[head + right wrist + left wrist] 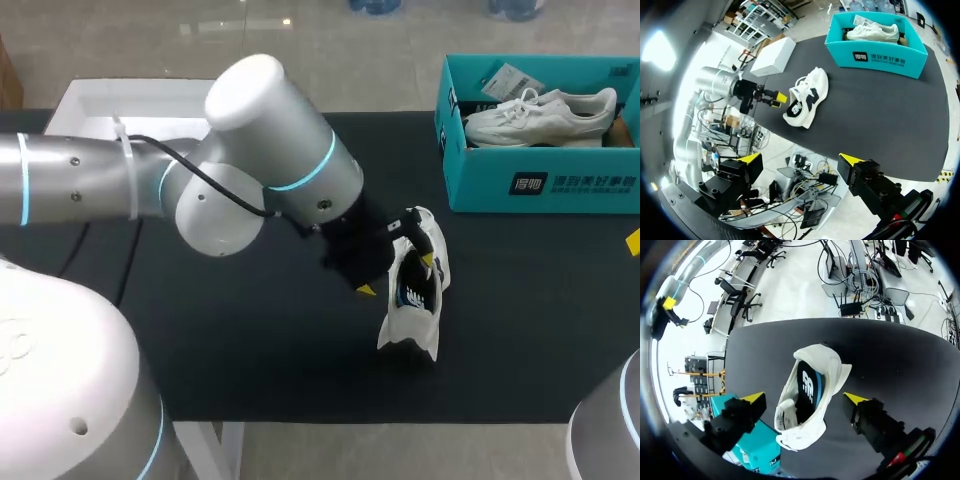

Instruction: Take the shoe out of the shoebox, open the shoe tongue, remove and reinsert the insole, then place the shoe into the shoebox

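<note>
The black tabletop [250, 350] carries everything. My left arm [260, 150] comes in across it and ends well in front of the teal shoebox [545, 185], which sits open at the far right edge. A white box [100, 105] lies far from the shoebox, at the opposite far corner.

The shoebox is not empty. One white sneaker [545, 115] lies on its side in it, with a paper tag [510, 80] tucked behind. The shoe being worked on [405, 335] is out of the shoebox, on the tabletop in front of it and a little toward the middle, so the first step looks done. Its opening faces the left wrist view, and a dark insole [807, 382] with a blue and white mark sits inside. From this alone I cannot tell whether the insole has yet been taken out and put back, or whether the tongue counts as opened. Returning the shoe to the shoebox is clearly left to do.

The left gripper [805, 398] has its fingers spread wide on either side of the shoe, with a gap on each side, gripping nothing. The right gripper [801, 159] hangs off the tabletop's near edge, well away from the shoebox, with its fingers also wide and nothing between them.
</note>
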Robot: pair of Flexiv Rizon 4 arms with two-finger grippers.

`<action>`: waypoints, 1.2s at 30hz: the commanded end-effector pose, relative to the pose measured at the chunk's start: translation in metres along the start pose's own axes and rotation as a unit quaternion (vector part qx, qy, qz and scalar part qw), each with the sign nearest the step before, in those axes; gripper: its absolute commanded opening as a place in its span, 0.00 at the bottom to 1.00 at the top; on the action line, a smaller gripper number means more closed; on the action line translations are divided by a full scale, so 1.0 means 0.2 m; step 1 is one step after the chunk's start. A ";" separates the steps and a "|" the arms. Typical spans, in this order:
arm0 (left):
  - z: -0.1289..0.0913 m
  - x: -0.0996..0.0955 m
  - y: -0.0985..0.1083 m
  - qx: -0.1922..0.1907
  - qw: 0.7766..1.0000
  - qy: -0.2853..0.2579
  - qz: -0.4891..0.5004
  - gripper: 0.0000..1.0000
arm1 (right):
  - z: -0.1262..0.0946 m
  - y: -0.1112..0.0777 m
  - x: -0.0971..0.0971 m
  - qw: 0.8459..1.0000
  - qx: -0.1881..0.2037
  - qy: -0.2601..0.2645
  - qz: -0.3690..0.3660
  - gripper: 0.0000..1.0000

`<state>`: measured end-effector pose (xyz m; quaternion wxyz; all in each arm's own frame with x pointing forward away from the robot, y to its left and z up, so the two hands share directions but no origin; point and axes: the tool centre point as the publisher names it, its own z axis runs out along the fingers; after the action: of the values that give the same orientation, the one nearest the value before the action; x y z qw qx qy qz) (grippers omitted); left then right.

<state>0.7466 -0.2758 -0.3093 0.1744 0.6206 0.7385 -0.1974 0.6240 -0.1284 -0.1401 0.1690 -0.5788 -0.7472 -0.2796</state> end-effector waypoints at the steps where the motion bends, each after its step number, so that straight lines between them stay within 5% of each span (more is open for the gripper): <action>1: 0.00 -0.01 -0.02 -0.016 0.999 0.030 0.000 1.00 | 0.00 -0.05 0.01 0.999 -0.038 -0.002 0.000 1.00; 9: 0.00 -0.01 -0.02 -0.001 1.000 0.030 0.003 1.00 | 0.00 -0.05 0.01 0.999 -0.038 -0.002 0.000 1.00; 10: 0.00 -0.02 -0.02 -0.004 0.999 0.032 -0.001 0.57 | 0.00 -0.05 0.01 0.999 -0.038 -0.002 0.000 1.00; 11: 0.01 -0.02 -0.03 -0.003 0.999 0.041 0.017 0.00 | 0.00 -0.05 0.01 0.999 -0.038 -0.002 0.000 1.00; 36: 0.16 0.04 -0.01 0.004 0.993 0.115 0.024 0.00 | 0.00 -0.05 0.01 0.999 -0.038 -0.002 0.000 1.00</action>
<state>0.7442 -0.2841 -0.3419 0.0920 0.6569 0.7374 -0.1274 0.6240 -0.1284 -0.1400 0.1689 -0.5788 -0.7472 -0.2797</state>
